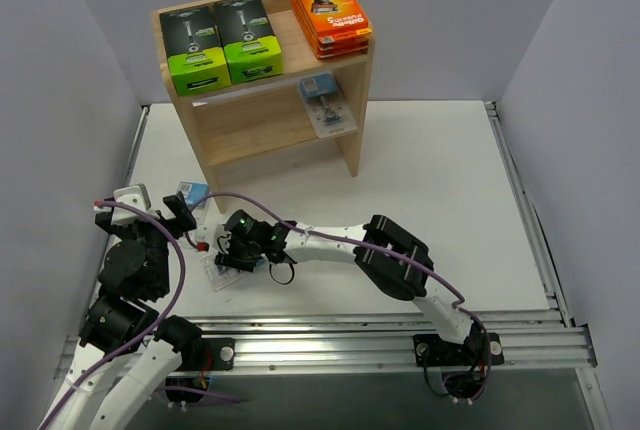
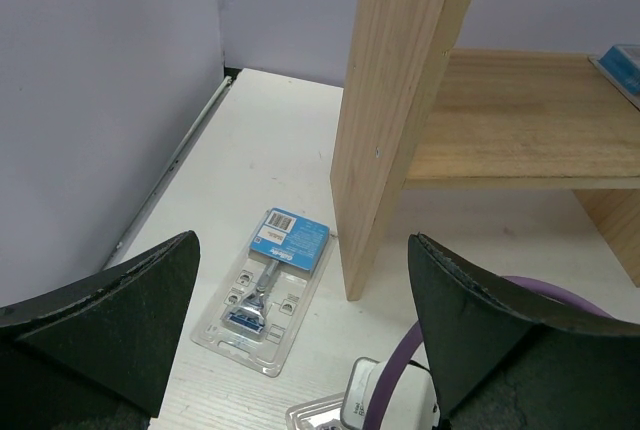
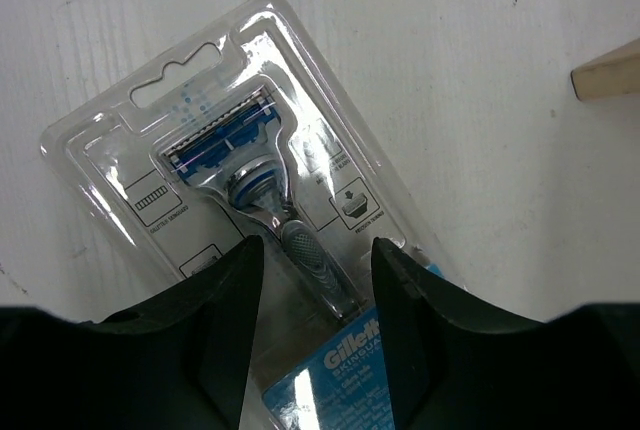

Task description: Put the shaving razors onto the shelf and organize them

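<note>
1. Shelf: light wood, standing at the back of the table, raised side panels.

2. Green boxes: two, black and lime, flat and side by side on the left of the top tier.

3. Orange boxes: stacked flat at the right end of the top tier, just beside the green boxes.

4. Pack 1: clear blister, blue card. It lies on the middle tier at the right end, near the front edge.

5. Pack 2: clear blister, blue card. It lies flat on the table just beside the foot of the shelf's left side panel, card end away from the left wrist camera and razor head toward it. From above only its blue card shows.

6. Pack 3: clear blister holding a razor. It lies flat on the table in front of the shelf's left corner, well apart from the tiers.

7. Left gripper: jaws wide, holding nothing, hanging over pack 2 and clear of it.

8. Right gripper: over the card end of pack 3, jaws at middling width, one finger on each side of the razor handle. Whether they pinch the pack cannot be told.
</note>
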Motion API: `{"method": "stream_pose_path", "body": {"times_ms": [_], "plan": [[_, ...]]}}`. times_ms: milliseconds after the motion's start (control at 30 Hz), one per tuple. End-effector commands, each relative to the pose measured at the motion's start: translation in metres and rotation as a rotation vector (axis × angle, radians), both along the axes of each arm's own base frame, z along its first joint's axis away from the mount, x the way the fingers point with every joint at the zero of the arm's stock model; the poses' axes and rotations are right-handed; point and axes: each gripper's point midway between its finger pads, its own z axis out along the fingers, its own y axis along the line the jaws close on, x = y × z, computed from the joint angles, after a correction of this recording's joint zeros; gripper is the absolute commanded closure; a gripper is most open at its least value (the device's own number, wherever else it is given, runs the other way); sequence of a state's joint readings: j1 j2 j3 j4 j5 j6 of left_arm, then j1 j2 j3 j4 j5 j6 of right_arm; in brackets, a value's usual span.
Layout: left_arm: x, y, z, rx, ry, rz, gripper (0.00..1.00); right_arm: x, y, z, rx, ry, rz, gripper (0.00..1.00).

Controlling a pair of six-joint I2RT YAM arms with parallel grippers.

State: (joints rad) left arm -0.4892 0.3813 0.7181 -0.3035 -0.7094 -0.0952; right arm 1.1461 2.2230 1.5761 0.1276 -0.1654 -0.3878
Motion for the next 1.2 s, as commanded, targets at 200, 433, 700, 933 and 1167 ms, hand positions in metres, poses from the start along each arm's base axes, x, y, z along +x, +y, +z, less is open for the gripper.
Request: {"method": "stream_pose_path", "body": {"times_ms": [200,433,700,933,1167], "plan": [[0.004,-0.003,0.007,-0.002,-0.023,-0.011,0.06,-0.012,-0.035,-0.032,-0.184,0.032,0.035,0.78],[0.005,-0.004,0.006,-0.001,-0.02,-0.01,0.06,-0.023,-0.066,-0.024,-0.202,0.071,-0.047,0.96],[0.004,-0.002,0.005,0.003,-0.015,-0.003,0.06,-0.024,-0.103,-0.01,-0.193,0.119,-0.277,1.0],[0.005,-0.004,0.005,0.002,-0.014,-0.013,0.06,-0.027,-0.133,-0.013,-0.144,0.198,-0.487,1.0],[0.006,-0.006,0.005,-0.003,-0.015,-0.024,0.06,0.015,-0.186,0.011,-0.005,0.256,-0.934,1.0]]}}
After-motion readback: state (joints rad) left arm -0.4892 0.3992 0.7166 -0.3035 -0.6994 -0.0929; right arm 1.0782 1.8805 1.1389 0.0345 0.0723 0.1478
